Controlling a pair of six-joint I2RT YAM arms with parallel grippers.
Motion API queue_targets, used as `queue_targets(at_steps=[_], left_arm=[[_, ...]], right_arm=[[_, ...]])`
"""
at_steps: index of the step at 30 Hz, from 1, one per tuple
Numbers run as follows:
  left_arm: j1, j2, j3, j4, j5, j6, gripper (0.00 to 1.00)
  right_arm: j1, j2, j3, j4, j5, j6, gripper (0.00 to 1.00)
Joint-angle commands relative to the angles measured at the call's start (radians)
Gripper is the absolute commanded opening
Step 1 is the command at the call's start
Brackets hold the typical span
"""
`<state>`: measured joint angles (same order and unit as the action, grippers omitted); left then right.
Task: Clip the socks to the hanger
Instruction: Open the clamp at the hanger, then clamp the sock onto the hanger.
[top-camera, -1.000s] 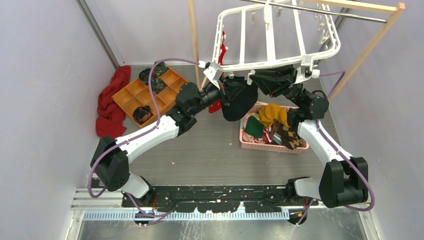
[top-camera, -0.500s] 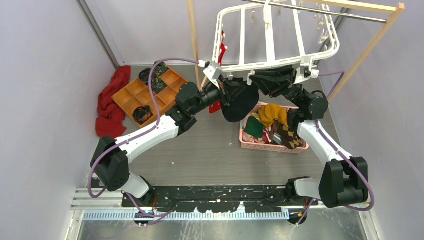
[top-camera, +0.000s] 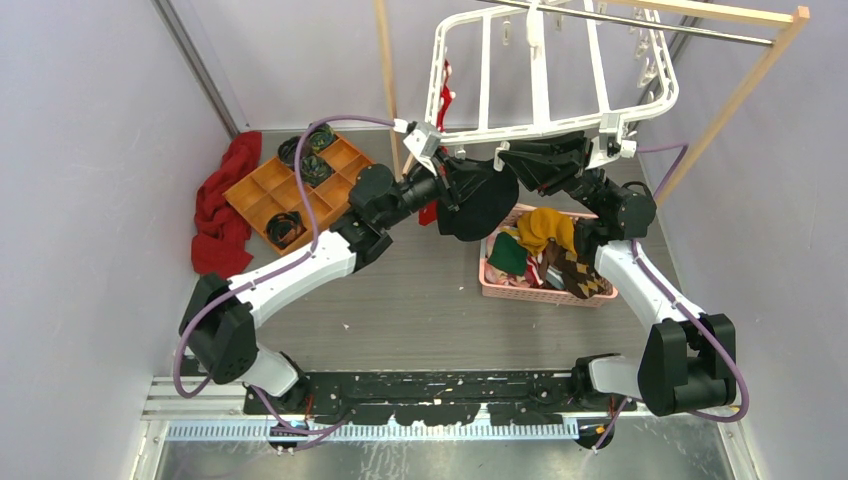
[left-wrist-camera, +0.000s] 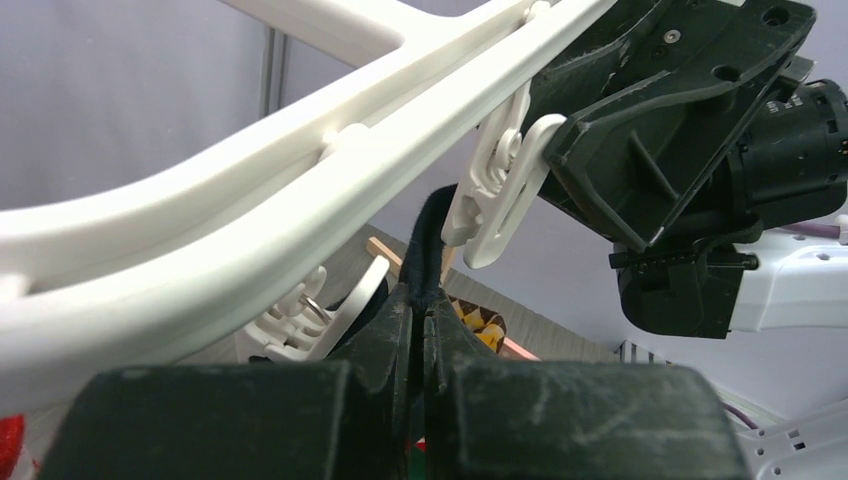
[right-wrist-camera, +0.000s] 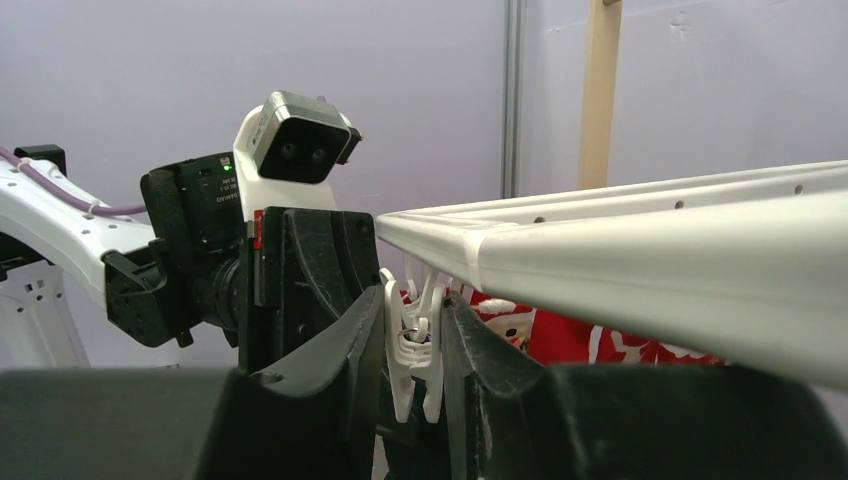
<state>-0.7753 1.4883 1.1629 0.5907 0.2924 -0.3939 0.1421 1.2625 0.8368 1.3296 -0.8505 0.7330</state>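
Pale lilac-grey walls close me in on the left, right and far side, evenly lit, with only soft shadows. A grey metal strip runs up the corner at the upper left of the top view. My worktop is grey with a wood grain. Along the bottom of the frame lie an aluminium rail and a sheet of dull metal. A wooden rack stands at the upper right, a metal rod across its top.
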Motion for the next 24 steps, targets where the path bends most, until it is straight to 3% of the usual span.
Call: queue_targets(at_steps=[1, 12, 24], left_arm=[[0.008, -0.053, 0.047, 0.069, 0.021, -0.017, 0.00], [0.016, -0.056, 0.052, 0.064, 0.040, -0.048, 0.00], [0.042, -0.051, 0.118, -0.249, 0.160, 0.089, 0.00]], right_arm=[[0.006, -0.035, -0.001, 0.011, -0.062, -0.001, 0.05], [0.007, -0.037, 0.002, 0.010, -0.064, -0.003, 0.05], [0.005, -0.035, 0.021, 0.049, -0.054, 0.054, 0.05]])
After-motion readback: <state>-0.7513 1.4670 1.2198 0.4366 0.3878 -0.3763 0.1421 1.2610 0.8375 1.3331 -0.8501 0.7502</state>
